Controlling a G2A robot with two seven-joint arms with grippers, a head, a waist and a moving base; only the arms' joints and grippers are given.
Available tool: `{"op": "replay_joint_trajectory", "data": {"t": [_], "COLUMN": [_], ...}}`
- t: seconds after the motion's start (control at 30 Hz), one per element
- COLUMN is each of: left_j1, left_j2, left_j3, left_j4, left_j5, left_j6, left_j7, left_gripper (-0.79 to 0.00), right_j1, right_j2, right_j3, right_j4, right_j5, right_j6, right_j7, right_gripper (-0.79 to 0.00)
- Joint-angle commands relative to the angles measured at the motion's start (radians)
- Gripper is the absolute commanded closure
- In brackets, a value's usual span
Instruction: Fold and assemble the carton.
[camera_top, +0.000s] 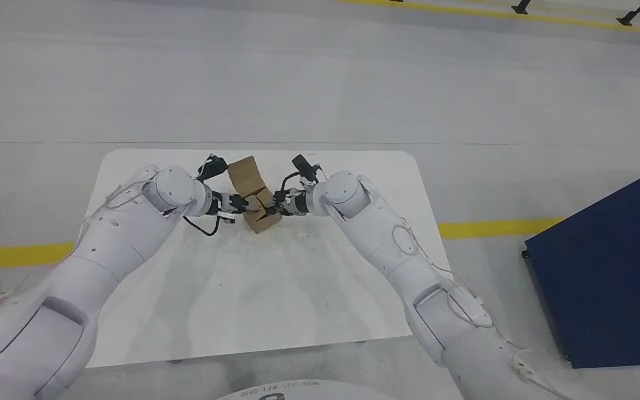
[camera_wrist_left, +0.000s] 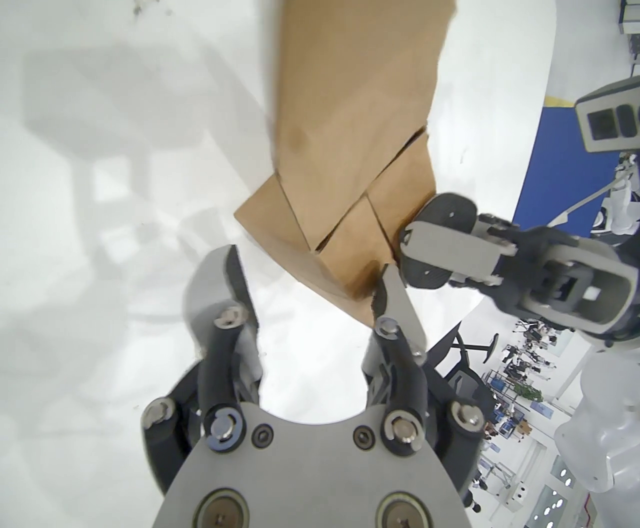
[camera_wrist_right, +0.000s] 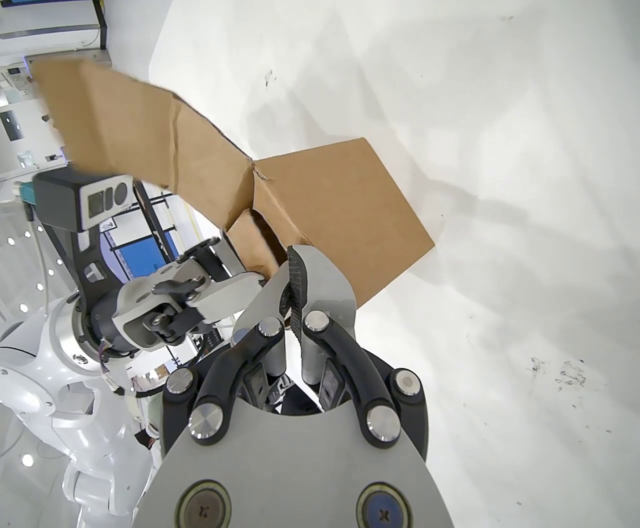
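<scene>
A brown cardboard carton, partly folded, is held above the far middle of the white table. One long flap sticks out and the bottom flaps overlap. My right gripper is shut on a wall edge of the carton; in the left wrist view it pinches the carton's side. My left gripper is open at the carton's lower corner. One of its fingers touches the cardboard and the other stands apart. In the top view both grippers meet at the carton.
The table's far edge runs just behind the carton. A dark blue object stands on the floor to the right of the table. Bare tabletop lies in front of the arms.
</scene>
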Motion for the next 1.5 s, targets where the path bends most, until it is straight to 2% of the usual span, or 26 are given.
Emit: {"op": "replay_joint_trajectory", "data": {"t": [0.0,0.13,0.23,0.3,0.4,0.57,0.73,0.9,1.1,1.23,1.47], "left_j1": [0.001,0.004,0.006,0.008,0.012,0.015,0.012,0.004,0.018,0.053,0.103], "left_j2": [-0.001,-0.002,-0.002,-0.002,-0.003,-0.005,-0.005,0.006,0.036,0.059,0.083], "left_j3": [-0.001,-0.003,-0.007,-0.010,-0.010,-0.010,-0.018,-0.028,-0.052,-0.073,-0.076], "left_j4": [-0.004,-0.008,-0.010,-0.011,-0.013,-0.019,-0.018,-0.032,-0.136,-0.237,-0.355], "left_j5": [0.007,0.018,0.023,0.026,0.038,0.050,0.058,0.103,0.175,0.220,0.345], "left_j6": [0.008,0.019,0.021,0.021,0.026,0.031,0.029,0.027,0.067,0.103,0.196], "left_j7": [-0.002,-0.005,-0.005,-0.004,-0.006,-0.009,-0.018,-0.044,-0.097,-0.130,-0.137], "left_gripper": [-0.600,-0.588,-0.533,-0.388,-0.345,-0.265,-0.215,-0.175,-0.034,0.000,0.000], "right_j1": [-0.001,-0.004,-0.007,-0.011,-0.018,-0.056,-0.119,-0.182,-0.238,-0.255,-0.264], "right_j2": [0.000,0.002,0.003,0.004,0.007,0.020,0.042,0.064,0.082,0.088,0.093], "right_j3": [0.001,0.002,0.004,0.007,0.015,0.054,0.121,0.186,0.241,0.253,0.255], "right_j4": [-0.002,-0.007,-0.011,-0.016,-0.027,-0.074,-0.142,-0.207,-0.266,-0.289,-0.305], "right_j5": [-0.001,-0.003,-0.004,-0.003,-0.002,0.018,0.040,0.059,0.076,0.077,0.075], "right_j6": [0.001,-0.001,-0.001,-0.004,-0.018,-0.111,-0.215,-0.271,-0.298,-0.295,-0.283], "right_j7": [0.000,0.002,0.002,0.002,-0.003,-0.006,-0.006,0.005,0.022,0.025,0.024], "right_gripper": [0.000,0.000,0.000,0.000,0.000,0.000,0.000,0.000,0.000,0.000,0.000]}}
